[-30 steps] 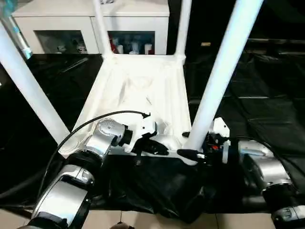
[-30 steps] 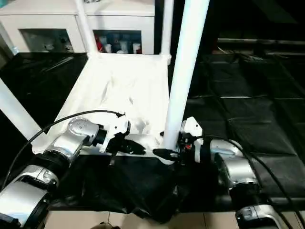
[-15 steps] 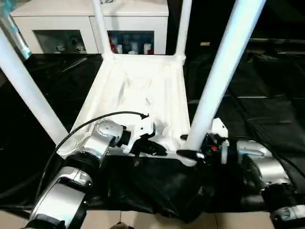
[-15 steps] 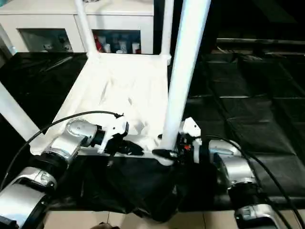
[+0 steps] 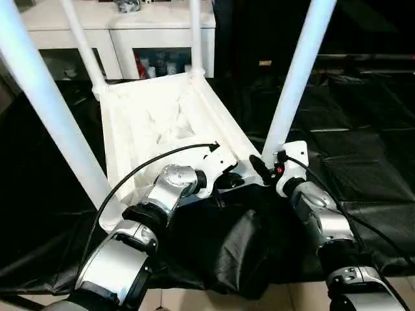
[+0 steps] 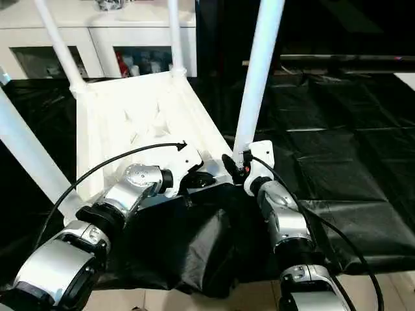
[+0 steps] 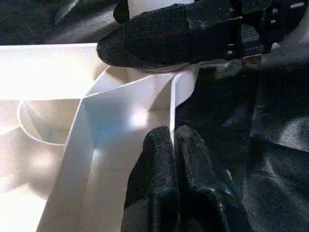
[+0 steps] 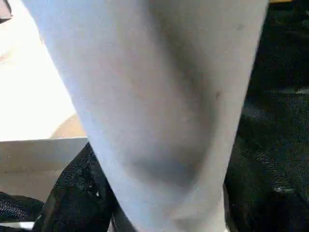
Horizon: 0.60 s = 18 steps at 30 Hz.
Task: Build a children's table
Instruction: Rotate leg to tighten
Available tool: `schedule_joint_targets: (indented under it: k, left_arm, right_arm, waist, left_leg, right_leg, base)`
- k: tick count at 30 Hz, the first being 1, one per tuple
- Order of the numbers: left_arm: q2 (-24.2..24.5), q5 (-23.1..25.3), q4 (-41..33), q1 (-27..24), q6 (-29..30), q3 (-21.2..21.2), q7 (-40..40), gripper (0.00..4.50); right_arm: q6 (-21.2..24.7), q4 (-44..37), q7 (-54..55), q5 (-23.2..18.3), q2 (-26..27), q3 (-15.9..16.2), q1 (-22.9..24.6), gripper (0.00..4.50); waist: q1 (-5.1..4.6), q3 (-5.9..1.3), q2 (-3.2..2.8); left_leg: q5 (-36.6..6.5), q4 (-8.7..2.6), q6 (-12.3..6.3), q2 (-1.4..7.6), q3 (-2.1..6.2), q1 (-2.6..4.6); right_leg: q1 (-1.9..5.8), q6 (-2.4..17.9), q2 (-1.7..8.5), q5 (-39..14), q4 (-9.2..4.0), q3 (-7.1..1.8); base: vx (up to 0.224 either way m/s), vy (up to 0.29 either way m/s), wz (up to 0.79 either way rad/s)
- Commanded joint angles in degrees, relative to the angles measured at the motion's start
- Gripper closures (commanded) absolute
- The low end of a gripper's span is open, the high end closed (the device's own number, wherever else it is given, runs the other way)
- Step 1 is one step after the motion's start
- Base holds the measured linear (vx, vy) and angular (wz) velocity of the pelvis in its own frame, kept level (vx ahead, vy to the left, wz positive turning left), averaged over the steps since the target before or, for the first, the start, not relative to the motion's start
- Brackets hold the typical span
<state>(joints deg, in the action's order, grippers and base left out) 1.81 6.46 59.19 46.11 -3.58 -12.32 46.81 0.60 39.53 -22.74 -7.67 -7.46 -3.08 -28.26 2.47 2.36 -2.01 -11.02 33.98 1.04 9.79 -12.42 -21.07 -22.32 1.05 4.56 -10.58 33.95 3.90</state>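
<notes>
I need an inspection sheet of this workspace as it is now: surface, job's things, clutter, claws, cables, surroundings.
Surface: black sheet covers it, bunched at the near edge.
Job's things: tabletop lies underside up; four legs stand in its corner sockets.
Clutter: nothing seen.
Claws: left claw pinches the tabletop's near rim; right claw grips the near right leg at its base.
Cables: black cable arcs over the left forearm; another runs along the right arm.
Surroundings: white cabinet with glass doors behind.

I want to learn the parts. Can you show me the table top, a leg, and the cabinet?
tabletop [image 5: 162, 123]: left eye view, ribbed underside.
leg [image 5: 295, 71]: left eye view, middle of tube.
cabinet [image 5: 165, 32]: left eye view, front.
</notes>
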Motion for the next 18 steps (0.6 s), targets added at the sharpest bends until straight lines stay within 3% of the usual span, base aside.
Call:
schedule_joint_targets:
  k: [1,2,5,11,12,16,18]
  left_arm:
    - [-2.09,-0.56,-0.25,1.18,-1.57,-0.32,0.13,4.50]
    - [-1.68,-0.54,-0.38,1.01,-1.79,-0.46,1.04,4.50]
    - [-0.41,-0.60,-0.86,0.53,-2.43,-0.86,3.56,4.50]
    - [2.96,-1.82,-2.76,-0.84,-4.01,-1.78,13.75,4.50]
    - [4.43,-2.60,-4.44,-1.77,-4.36,-2.44,19.35,4.50]
    - [6.72,-3.11,-5.78,-2.37,-4.55,-3.05,25.06,4.50]
    - [8.10,-3.77,-6.70,-2.78,-4.45,-3.29,28.97,4.50]
  right_arm:
    - [-0.13,0.71,-6.16,2.22,2.01,6.34,1.32,1.22]
    - [-0.44,-0.01,-8.17,1.65,1.45,6.55,1.56,1.19]
    - [-1.09,-1.43,-12.46,0.91,-0.52,7.00,1.85,0.87]
    - [-0.28,-5.82,-28.25,-2.56,-6.69,8.52,3.35,0.87]
    - [0.44,-7.48,-34.08,-3.80,-9.09,8.83,4.02,0.87]
    - [2.63,-9.25,-41.99,-5.56,-13.01,9.17,4.41,0.87]
    - [4.04,-9.62,-45.60,-6.01,-15.19,9.30,4.26,0.87]
  waist:
    - [0.03,-2.91,1.02]
    - [0.03,-2.91,1.27]
    - [0.15,-2.84,1.16]
    - [0.50,-2.85,1.17]
    - [0.87,-2.90,1.22]
    - [1.38,-3.43,1.13]
    - [1.86,-3.55,1.11]
  left_leg:
    - [-13.69,-4.15,-3.33,3.59,2.39,0.68]
    - [-13.47,-4.16,-3.54,3.62,2.34,0.65]
    - [-13.24,-4.25,-4.21,3.74,2.42,0.61]
    - [-12.95,-4.25,-4.79,4.07,2.36,0.54]
    - [-12.24,-4.14,-5.35,4.12,2.24,0.42]
    - [-8.06,-3.59,-7.41,4.32,2.04,0.11]
    - [-6.95,-3.36,-8.29,4.30,1.94,0.16]
  right_leg:
    - [1.89,11.14,5.05,-17.84,-5.27,-2.92]
    - [1.90,11.13,5.00,-17.80,-5.26,-2.89]
    - [2.02,11.21,4.94,-17.80,-5.18,-2.77]
    - [2.14,11.77,4.91,-17.06,-4.97,-2.74]
    - [2.32,12.19,4.86,-15.62,-4.76,-2.74]
    - [2.25,14.81,4.91,-6.75,-3.52,-2.68]
    - [2.19,15.55,4.82,-4.74,-3.29,-2.63]
  base:
    - [0.000,0.000,0.00]
    - [0.000,0.000,0.00]
    - [0.000,0.000,0.00]
    - [0.000,0.000,0.00]
    - [0.000,0.000,0.00]
    - [0.000,0.000,0.00]
    - [0.000,0.000,0.00]
